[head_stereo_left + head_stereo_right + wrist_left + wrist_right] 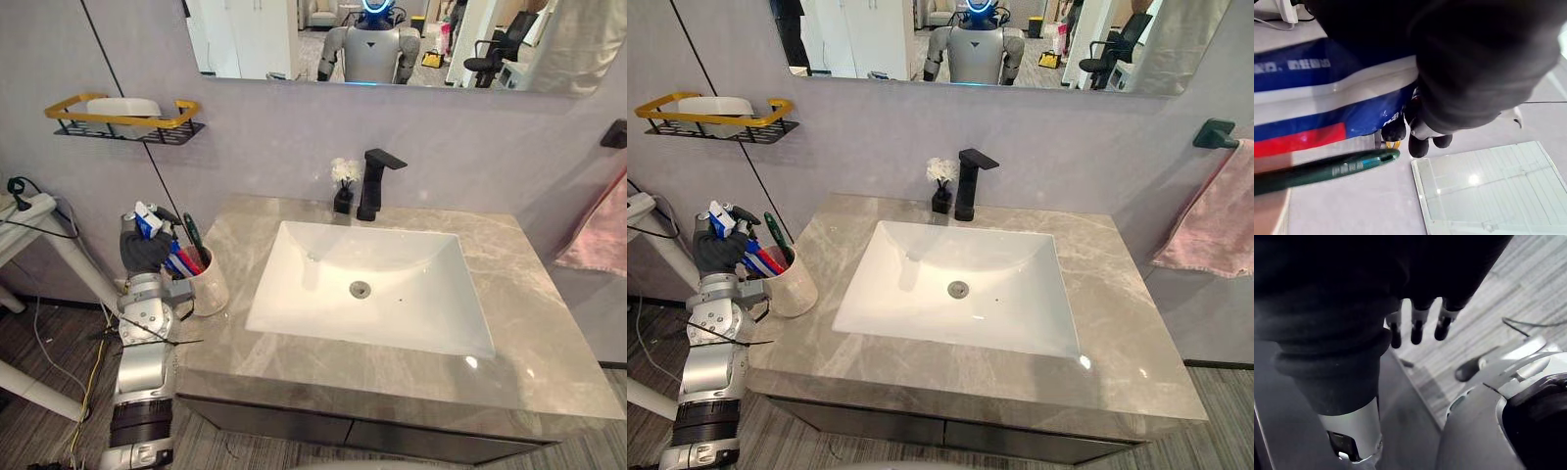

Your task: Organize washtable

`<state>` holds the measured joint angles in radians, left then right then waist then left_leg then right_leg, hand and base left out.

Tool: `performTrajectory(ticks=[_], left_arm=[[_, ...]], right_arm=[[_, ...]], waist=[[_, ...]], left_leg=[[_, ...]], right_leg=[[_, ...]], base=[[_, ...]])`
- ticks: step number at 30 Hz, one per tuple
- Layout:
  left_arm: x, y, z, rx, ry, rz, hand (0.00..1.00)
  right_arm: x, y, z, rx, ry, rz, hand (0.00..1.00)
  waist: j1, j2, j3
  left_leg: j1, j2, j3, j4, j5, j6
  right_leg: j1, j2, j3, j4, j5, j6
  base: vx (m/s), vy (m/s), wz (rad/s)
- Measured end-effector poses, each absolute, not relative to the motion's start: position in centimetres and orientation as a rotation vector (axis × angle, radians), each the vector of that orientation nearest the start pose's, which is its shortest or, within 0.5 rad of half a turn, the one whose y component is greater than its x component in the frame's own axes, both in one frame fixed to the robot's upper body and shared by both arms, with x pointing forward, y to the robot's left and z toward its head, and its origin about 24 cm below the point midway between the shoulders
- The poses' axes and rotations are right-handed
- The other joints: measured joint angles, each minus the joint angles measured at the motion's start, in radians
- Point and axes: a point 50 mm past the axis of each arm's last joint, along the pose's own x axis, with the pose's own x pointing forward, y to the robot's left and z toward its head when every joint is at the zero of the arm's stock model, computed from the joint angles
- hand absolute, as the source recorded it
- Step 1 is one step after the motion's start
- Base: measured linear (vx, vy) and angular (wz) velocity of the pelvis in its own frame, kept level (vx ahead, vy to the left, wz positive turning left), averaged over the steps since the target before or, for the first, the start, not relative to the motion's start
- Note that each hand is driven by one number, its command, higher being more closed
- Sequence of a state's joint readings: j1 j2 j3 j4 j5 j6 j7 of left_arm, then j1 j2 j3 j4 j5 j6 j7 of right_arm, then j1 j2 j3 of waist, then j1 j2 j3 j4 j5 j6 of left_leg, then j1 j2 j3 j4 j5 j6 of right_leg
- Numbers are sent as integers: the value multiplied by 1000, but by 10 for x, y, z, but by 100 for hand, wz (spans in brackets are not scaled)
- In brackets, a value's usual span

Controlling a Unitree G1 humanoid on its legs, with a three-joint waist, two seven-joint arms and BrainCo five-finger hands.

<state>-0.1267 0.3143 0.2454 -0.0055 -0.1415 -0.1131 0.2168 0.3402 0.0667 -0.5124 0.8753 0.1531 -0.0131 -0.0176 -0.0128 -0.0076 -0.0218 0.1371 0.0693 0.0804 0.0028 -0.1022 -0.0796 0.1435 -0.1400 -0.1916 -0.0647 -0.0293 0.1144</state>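
Note:
At the counter's left edge stands a white cup (210,286) holding a green toothbrush (194,240) and red and blue items. My left hand (144,251) hovers just left of the cup's rim, fingers curled round a blue, white and red toothpaste tube (147,222) whose lower end dips toward the cup. In the left wrist view the tube (1317,98) lies across the curled fingers (1418,134), with the green toothbrush (1327,169) beneath. My right hand (1418,328) hangs low over the floor, fingers straight and holding nothing.
A white sink (294,304) is sunk in the grey marble counter (549,352), with a black faucet (375,183) and a small flower vase (343,186) behind. A yellow-railed wall shelf (122,117) hangs at upper left. A pink towel (1215,220) hangs at right.

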Motion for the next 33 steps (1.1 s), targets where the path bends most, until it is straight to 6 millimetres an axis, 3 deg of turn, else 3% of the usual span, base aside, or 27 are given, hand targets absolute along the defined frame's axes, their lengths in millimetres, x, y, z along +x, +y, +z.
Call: performTrajectory(ticks=[1, 2, 14, 19, 25, 29, 33], left_arm=[[264, 265, 115, 133, -315, 419, 100], [264, 265, 114, 133, -310, 419, 0], [265, 261, 113, 132, -305, 402, 0], [261, 247, 126, 83, -384, 382, 0], [245, 229, 156, 50, -550, 336, 0], [222, 221, 175, -12, -681, 324, 0], [195, 232, 184, -77, -777, 402, 0]], right_arm=[[3, -209, -161, 372, 1129, -702, 0], [3, -208, -162, 372, 1129, -700, 0], [11, -210, -159, 351, 1101, -678, 0], [11, -209, -159, 354, 1102, -677, 0], [10, -209, -160, 355, 1107, -680, 0], [11, -210, -160, 359, 1102, -686, 0], [13, -210, -160, 360, 1096, -685, 0]], waist=[[0, 0, 2], [0, 0, 4], [-1, 1, 17], [0, 2, 18], [0, 9, 22], [-1, 21, 30], [3, 26, 29]], left_leg=[[0, 0, 0, -1, 0, 0], [0, 0, 1, -1, 0, 0], [5, -1, 4, -3, -1, 0], [-2, -2, 3, 0, -1, 0], [-4, -2, -1, 5, -1, 0], [-6, -2, -13, 3, -1, 1], [-6, -2, -22, -2, 0, 1]], right_leg=[[1, 0, 0, -2, 0, 0], [2, 0, 0, -4, 0, 0], [10, 0, 0, -16, 7, 3], [8, -1, 3, -11, 8, 5], [7, -1, 4, -4, 7, 6], [6, -2, 2, 10, 0, 5], [8, -1, -4, 11, -2, 3]], base=[[0, 0, 0], [0, 0, 0], [-12, -4, 0], [-7, -3, 0], [-24, -9, 1], [-19, -6, 2], [-28, -17, 5]])
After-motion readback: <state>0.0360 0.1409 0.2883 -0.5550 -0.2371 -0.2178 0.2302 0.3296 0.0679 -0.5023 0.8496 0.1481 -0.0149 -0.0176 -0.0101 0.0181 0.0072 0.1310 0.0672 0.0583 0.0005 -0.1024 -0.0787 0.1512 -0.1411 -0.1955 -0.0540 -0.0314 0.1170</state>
